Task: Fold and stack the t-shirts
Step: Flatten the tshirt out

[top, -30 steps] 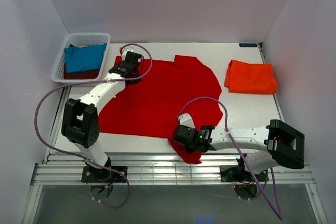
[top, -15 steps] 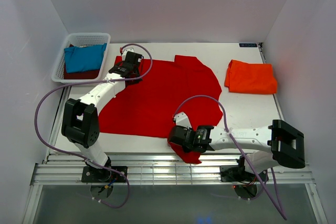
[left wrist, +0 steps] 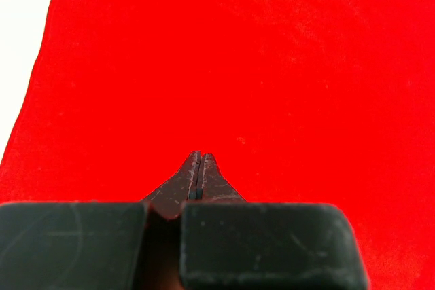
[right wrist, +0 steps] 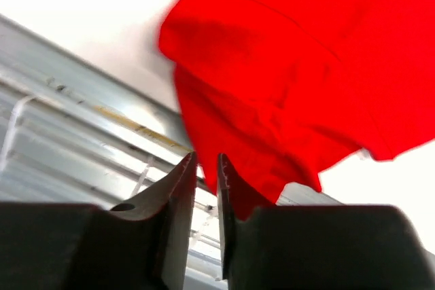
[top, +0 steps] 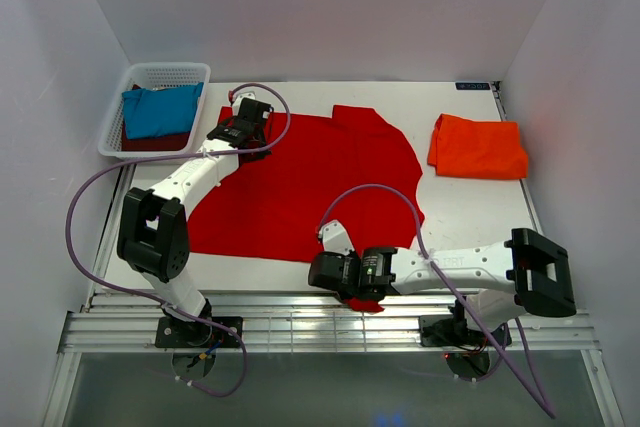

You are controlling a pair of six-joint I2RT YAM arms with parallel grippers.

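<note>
Light: bright, even and diffuse, seemingly from above; the white walls [top: 300, 7] bounce it.
Shadows: faint, soft-edged, lying thin on the bench [top: 470, 217].
Glare: bench blown to flat white in both wrist views; red t-shirt [left wrist: 272, 66] oversaturated, its texture nearly lost.
Focus: top view crisp; left hand [left wrist: 198, 156] sharp; metal rail [right wrist: 68, 120] behind right hand [right wrist: 206, 161] blurred.

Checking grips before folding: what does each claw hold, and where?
Right claw: nothing, slightly open beside the red t-shirt overhang. Left claw: shut well above it; nothing pinched.
</note>
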